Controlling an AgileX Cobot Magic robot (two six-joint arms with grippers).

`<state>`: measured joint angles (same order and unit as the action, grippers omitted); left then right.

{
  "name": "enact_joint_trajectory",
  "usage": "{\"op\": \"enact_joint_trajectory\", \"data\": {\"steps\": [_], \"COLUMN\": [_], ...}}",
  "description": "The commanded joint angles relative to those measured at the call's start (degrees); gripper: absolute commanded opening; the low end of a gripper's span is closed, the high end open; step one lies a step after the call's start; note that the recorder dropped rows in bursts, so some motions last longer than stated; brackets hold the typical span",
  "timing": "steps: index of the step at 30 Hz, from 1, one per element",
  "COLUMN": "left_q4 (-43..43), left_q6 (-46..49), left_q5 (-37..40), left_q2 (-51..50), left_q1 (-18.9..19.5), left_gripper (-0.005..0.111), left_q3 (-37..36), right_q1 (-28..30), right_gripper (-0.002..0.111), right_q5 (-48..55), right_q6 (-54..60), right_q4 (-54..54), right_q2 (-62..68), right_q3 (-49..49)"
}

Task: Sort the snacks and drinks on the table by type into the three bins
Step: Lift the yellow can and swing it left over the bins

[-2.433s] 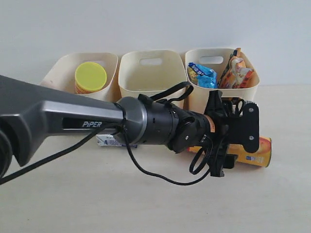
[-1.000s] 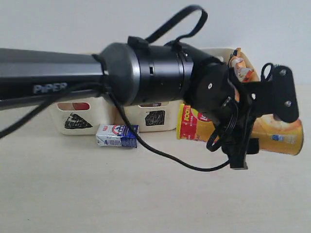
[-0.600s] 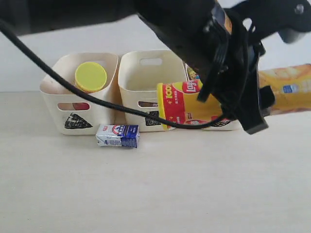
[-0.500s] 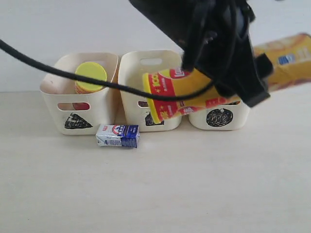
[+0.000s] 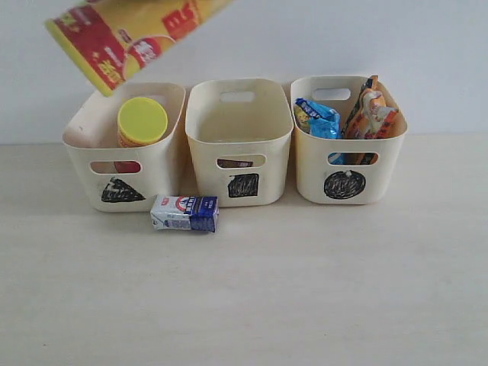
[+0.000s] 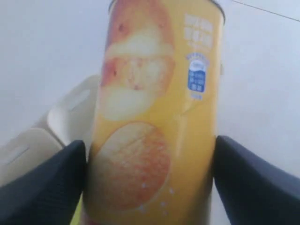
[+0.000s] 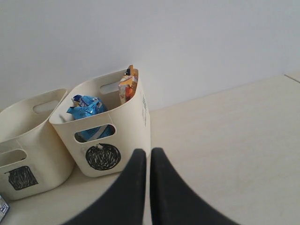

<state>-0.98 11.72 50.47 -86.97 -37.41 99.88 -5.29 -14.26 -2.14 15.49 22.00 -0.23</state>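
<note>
Cardboard tube point(image 5: 130, 38), yellow-orange, hangs tilted in the air above the triangle bin point(image 5: 84, 164), one end lower. Left claw point(image 6: 150, 187) clamps it across the body, one dark finger point(image 6: 42, 183) pressed on each side, jaws spread about tube-wide. The claw itself is out of frame in the exterior view. Right claw point(image 7: 148, 187) is pinched together with nothing in it, near the circle bin point(image 7: 126, 140), over the surface point(image 5: 305, 290).

Handling, judged: the tube is likely light and stiff but thin-walled, with a glossy round skin that may slip or roll between flat fingers. Chips inside would break. A mid-body hold across the width looks best, firm but no crushing.

A lidded tube point(image 5: 142, 120) stands upright in the triangle bin and takes up room, so the held one probably has to go in end-first beside it.

Carton point(image 5: 184, 213) lies flat on the surface just in front of the triangle bin and square bin point(image 5: 206, 164). It looks small, light and boxy; pinch its narrow sides. Blue bag point(image 5: 316, 116) and orange bag point(image 5: 371, 110) sit in the circle bin.
</note>
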Motion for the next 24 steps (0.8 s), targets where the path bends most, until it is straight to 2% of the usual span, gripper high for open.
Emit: {"op": "enact_joint_trajectory", "data": {"steps": [1,5,7,11,15,24], "left_q4": [0.98,8.15,12.38,15.84,15.84,15.07], "left_q6": [-1.71,-1.87,-1.87,-1.87,-1.87,-1.87], "left_q5": [-4.86,-13.51,-20.88,-35.84,-47.71,-63.09], "left_q2": [1.25,1.25,1.25,0.22,-2.88,-14.73], "left_q1": [8.22,16.33,19.96,24.46,25.86,26.05], "left_gripper": [0.004,0.004,0.004,0.004,0.004,0.004], "left_q3": [-1.76,-5.94,-8.85,-13.86,-16.92,-17.4], "right_q1": [0.08,0.08,0.08,0.08,0.08,0.08], "right_gripper": [0.0,0.0,0.0,0.0,0.0,0.0], "right_q5": [-0.5,-0.5,-0.5,-0.5,-0.5,0.27], "right_q6": [0.06,0.06,0.06,0.06,0.06,0.07], "right_q4": [-0.1,-0.1,-0.1,-0.1,-0.1,-0.1], "right_q2": [-0.13,-0.13,-0.13,-0.13,-0.13,-0.13], "right_q3": [0.23,0.23,0.23,0.23,0.23,0.23]}}
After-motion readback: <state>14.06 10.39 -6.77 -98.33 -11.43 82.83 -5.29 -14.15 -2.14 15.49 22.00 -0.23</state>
